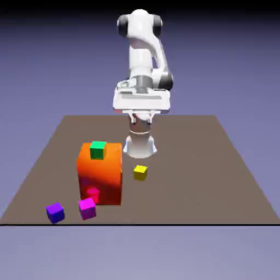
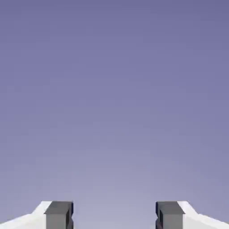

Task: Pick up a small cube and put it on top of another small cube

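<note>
Jaws (image 1: 143,121) hung spread, holding nothing. Indigo cube (image 1: 55,213) sat near the table's front edge, exterior view's left. Best approach: high over orange block (image 1: 103,178), then straight down.

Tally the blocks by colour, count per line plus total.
Small green cube: 1
Small yellow cube: 1
Small magenta-pink cube: 1
Small violet-blue cube: 1
Big orange round-topped block: 1
Total: 5
</note>
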